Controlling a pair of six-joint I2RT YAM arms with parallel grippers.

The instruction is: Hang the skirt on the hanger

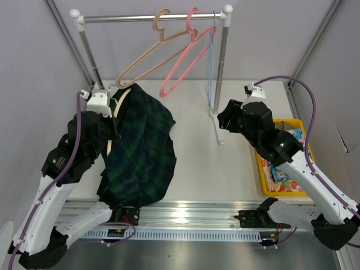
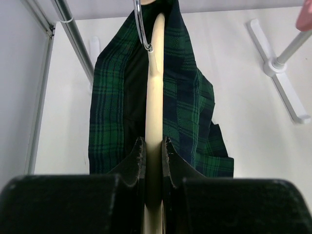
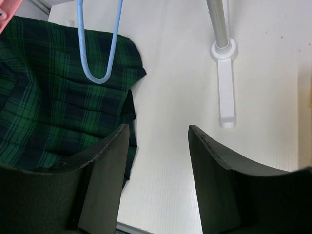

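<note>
The dark green and navy plaid skirt (image 1: 140, 152) hangs draped over the cream hanger (image 1: 119, 104), which my left gripper (image 1: 112, 121) holds up above the table's left side. In the left wrist view the jaws are shut on the hanger's cream bar (image 2: 154, 112), with the skirt (image 2: 190, 112) falling on both sides and the metal hook (image 2: 141, 29) at the top. My right gripper (image 1: 225, 118) is open and empty near the rack's right post; the right wrist view (image 3: 158, 146) shows bare table between its fingers and the skirt (image 3: 53, 112) at left.
A clothes rack (image 1: 152, 18) stands at the back with a tan hanger (image 1: 146, 59), a pink hanger (image 1: 185, 56) and a thin blue hanger (image 1: 211, 62). Its right post and foot (image 1: 219, 132) are next to my right gripper. A yellow bin (image 1: 264, 169) with floral cloth sits at right.
</note>
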